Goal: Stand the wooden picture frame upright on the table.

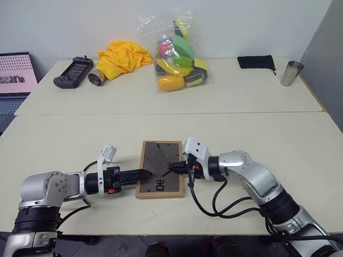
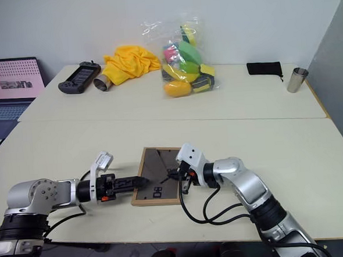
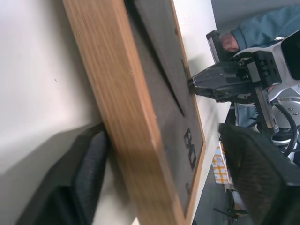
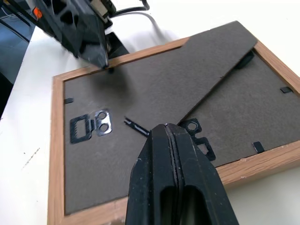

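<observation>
Pale desk (image 1: 259,140) all around you — the wooden picture frame (image 1: 159,167) lies flat, back side up, near the front edge, so nothing is standing yet. Your left tool (image 1: 144,174) is open around the frame's left edge; your right tool (image 1: 173,168) is shut, tip on the back panel. Toy bag (image 1: 178,55) at twelve o'clock and metal cup (image 1: 291,73) at two o'clock sit well apart — nothing blocks you.

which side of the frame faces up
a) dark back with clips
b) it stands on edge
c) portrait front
a: the frame lies flat on the table, its dark back panel and metal hangers facing up in the right wrist view.
</observation>
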Robot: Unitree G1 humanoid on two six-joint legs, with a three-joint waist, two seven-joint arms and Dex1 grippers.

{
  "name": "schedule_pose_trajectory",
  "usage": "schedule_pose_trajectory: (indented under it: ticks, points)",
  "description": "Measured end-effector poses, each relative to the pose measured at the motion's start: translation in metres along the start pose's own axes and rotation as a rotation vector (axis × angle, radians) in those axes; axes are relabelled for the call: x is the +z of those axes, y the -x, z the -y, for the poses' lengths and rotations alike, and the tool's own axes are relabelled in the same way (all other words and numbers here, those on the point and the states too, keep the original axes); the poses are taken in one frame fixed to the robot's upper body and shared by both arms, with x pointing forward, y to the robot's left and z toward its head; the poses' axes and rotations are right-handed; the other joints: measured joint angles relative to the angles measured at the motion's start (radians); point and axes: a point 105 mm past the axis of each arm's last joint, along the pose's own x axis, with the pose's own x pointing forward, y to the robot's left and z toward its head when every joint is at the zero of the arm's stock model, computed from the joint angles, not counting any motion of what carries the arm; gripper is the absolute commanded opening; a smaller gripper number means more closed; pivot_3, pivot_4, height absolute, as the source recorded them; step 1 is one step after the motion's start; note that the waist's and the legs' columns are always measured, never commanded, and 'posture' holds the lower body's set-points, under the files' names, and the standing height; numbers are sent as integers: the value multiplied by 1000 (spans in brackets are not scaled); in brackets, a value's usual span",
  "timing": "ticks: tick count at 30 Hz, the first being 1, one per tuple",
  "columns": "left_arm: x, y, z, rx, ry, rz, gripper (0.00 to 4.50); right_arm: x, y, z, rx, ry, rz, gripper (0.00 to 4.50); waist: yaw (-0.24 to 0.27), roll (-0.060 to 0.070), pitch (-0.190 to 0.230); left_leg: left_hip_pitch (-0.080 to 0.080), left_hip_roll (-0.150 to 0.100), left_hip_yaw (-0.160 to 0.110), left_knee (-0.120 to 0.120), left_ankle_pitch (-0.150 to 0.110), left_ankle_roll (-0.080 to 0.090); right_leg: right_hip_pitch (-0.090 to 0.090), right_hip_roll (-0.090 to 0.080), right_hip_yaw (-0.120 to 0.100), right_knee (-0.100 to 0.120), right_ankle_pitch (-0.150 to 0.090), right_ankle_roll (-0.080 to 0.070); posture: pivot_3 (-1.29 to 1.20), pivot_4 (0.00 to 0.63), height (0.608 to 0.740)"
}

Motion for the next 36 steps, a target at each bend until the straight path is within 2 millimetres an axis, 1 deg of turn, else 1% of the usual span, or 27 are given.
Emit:
schedule_pose_trajectory:
  ticks: [2,4,9,12,14,15,17,20,23,27,30,33,36]
  points:
    - [0,-1,-1,7,-3,-8,3223,-2,2,2,-17,-4,-4,0,0,0,0,0,0,0,0,0,0,0,0,0,0,0,0,0,150,740]
    - [0,-2,-1,10,-8,-13,3223,-5,9,7,-41,-4,-15,0,1,0,0,0,0,0,0,0,0,0,0,0,0,0,0,0,150,740]
    - [0,1,-2,7,-2,-15,3223,-16,43,30,-148,-42,-54,0,-1,0,0,0,0,0,-1,0,0,0,0,0,0,0,0,0,150,740]
    - [0,3,-2,6,0,-17,3223,-20,53,35,-174,-41,-76,0,-6,0,0,0,0,0,-1,0,0,0,0,0,0,-1,0,0,150,740]
    - [-1,3,-2,5,-1,-18,3223,-30,57,34,-185,-45,-114,0,-7,0,0,0,0,0,-1,0,0,0,0,0,0,-1,0,0,150,740]
    - [0,4,-3,9,0,-19,3223,-34,53,33,-181,-47,-131,0,-9,0,0,0,0,0,-1,0,0,0,0,0,0,-1,1,0,150,740]
    - [0,4,-3,13,-1,-20,3223,-36,44,26,-151,-47,-136,0,-16,0,0,0,0,0,-1,0,0,0,1,0,0,-1,1,0,150,740]
    - [0,4,-2,8,-1,-21,3223,-32,25,11,-92,-35,-119,0,-18,0,0,0,0,0,-1,0,0,0,0,0,0,-3,4,0,150,740]
    - [0,4,-2,8,-1,-22,3223,-25,13,5,-72,-32,-92,0,-18,0,0,0,0,0,-1,0,0,0,0,0,0,-3,3,0,150,740]
    - [-1,4,-2,7,-3,-23,3223,-13,4,4,-68,-24,-56,0,-18,0,0,0,0,0,-1,0,0,0,0,0,0,-3,3,0,150,740]
    - [-1,4,-1,7,-8,-24,3223,-13,4,4,-68,-23,-56,0,-17,0,0,0,0,0,-1,0,0,0,0,0,0,-3,3,0,150,740]
    - [-2,4,-2,11,-9,-23,2737,-16,7,7,-78,-15,-67,0,-17,0,0,0,0,0,-1,0,0,0,0,0,0,-3,3,0,150,740]
    - [-5,5,-3,11,5,-28,2098,-23,14,11,-98,-11,-94,0,-18,-1,1,0,0,0,-1,0,0,-1,0,0,0,-3,3,0,150,740]
